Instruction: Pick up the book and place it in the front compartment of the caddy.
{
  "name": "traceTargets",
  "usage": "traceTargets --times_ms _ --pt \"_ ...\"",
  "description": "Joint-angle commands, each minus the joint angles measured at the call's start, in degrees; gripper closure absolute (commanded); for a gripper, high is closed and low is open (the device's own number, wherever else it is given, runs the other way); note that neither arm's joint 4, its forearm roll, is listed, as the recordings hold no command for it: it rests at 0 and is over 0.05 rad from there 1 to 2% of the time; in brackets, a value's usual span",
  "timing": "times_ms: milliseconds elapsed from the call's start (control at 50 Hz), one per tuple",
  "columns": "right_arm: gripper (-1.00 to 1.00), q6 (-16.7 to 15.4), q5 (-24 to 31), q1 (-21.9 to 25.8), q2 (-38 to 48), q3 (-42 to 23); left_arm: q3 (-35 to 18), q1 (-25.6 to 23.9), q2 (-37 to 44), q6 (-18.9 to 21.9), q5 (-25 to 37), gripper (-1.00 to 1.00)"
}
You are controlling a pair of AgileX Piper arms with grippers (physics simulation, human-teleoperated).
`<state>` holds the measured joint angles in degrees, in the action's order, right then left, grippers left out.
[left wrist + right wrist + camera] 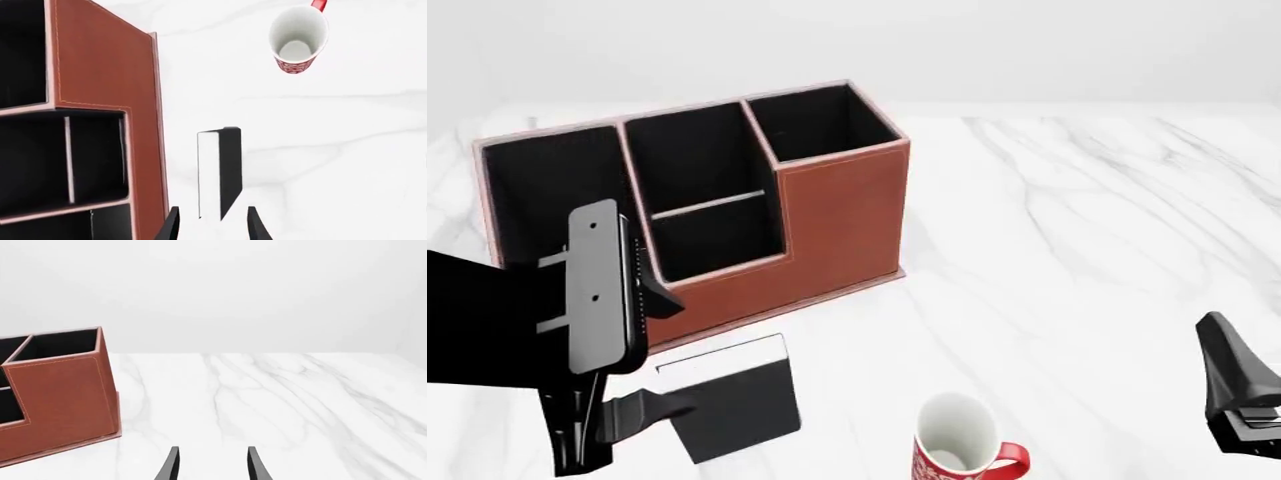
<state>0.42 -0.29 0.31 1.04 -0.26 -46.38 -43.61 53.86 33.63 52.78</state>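
The book (743, 400) is seen standing upright on edge on the marble table (1068, 250), just in front of the caddy (841, 215) and apart from its front wall. Its white page edge is turned up, which offers a thin slab to be pinched across its covers.

The left gripper (212, 225) is held low in front of the caddy, with its fingers spread and the near end of the book lined up between them. No contact can be made out, so the book is judged to be not yet grasped.

The front compartment (714, 240), the low bay behind the caddy's cut-down wall, is empty and open-topped. A short lift over that wall is judged to be all the placement needs.

A red-and-white mug (961, 450) stands farther from the caddy than the book, off to the book's right. The right gripper (212, 465) is parked well to the right of the caddy, open and empty, probably to stay clear of the work.
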Motion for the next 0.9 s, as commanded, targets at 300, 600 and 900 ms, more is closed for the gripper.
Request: traceTargets --times_ms 300,600,900 --pt "-1.0 -0.08 0.06 -0.09 -0.21 0.05 2.27 0.69 -0.94 -0.59 -2.88 -1.0" --pt "-1.0 -0.09 0.06 -0.08 -0.21 0.05 3.78 -0.05 1.71 -2.17 -6.16 -1.0" --pt "-1.0 -0.1 0.06 -0.09 -0.2 0.05 5.22 -0.39 3.48 -3.39 -9.01 -1.0"
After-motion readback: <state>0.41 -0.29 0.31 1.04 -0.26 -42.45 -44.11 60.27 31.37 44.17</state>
